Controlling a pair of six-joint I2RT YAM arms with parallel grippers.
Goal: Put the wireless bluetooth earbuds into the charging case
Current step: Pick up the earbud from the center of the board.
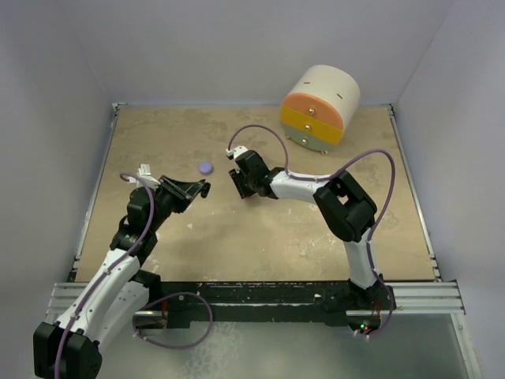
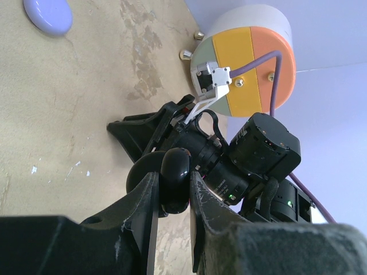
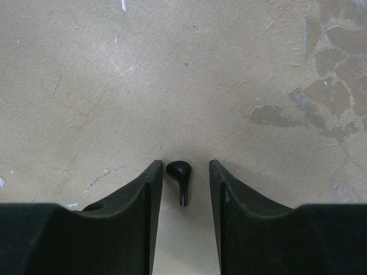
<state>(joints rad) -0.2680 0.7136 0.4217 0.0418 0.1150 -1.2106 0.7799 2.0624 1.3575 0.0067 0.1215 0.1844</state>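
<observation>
A black earbud (image 3: 180,175) with a short stem lies on the tan table, small and glossy. My right gripper (image 3: 182,167) is open and low over the table, one finger on each side of the earbud, a narrow gap left on both sides. My left gripper (image 2: 174,184) is shut on a black rounded charging case (image 2: 175,165), held up off the table with its round lid hanging open behind it. In the top view the left gripper (image 1: 202,189) and right gripper (image 1: 237,188) face each other near the table's middle. The other earbud is not in view.
A lilac round puck (image 1: 206,167) lies on the table behind the two grippers. A round drawer unit (image 1: 319,106) in cream, orange and yellow stands at the back right. The right arm's gripper is just ahead of the left gripper.
</observation>
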